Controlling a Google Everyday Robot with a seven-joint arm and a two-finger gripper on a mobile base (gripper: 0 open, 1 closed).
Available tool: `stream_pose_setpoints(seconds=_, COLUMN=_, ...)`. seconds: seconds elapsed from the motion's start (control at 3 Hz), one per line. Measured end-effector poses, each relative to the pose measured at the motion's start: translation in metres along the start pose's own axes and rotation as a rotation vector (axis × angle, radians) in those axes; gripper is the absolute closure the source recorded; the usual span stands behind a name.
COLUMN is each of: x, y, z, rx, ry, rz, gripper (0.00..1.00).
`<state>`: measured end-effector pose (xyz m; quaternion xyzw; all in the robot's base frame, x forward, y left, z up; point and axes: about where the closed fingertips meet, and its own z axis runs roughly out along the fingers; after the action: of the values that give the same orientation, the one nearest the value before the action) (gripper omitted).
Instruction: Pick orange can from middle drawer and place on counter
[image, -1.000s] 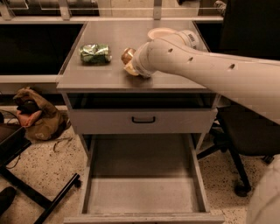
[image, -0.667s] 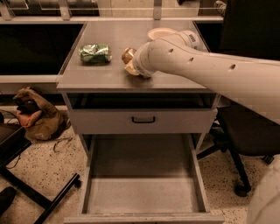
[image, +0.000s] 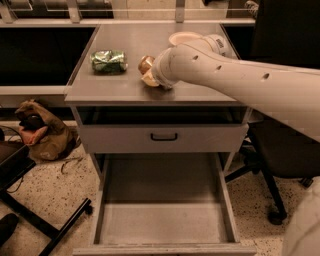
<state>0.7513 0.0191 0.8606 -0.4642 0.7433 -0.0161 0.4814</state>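
Thick cream-white tubular arm (image: 235, 75), smooth, dotted with small dark holes. Pale cream gripper (image: 149, 79) low over the counter (image: 125, 40).

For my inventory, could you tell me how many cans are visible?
2: the green can on the counter, left; the orange can beside it, at the gripper. The arm may hide others.
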Motion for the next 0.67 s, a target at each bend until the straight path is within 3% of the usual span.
stream_pose_setpoints(seconds=0.33, x=0.0, y=0.0, z=0.0, rx=0.0, ry=0.0, rz=0.0, gripper=0.13)
stream_pose_setpoints(seconds=0.67, x=0.0, y=0.0, z=0.0, rx=0.0, ry=0.0, rz=0.0, gripper=0.0)
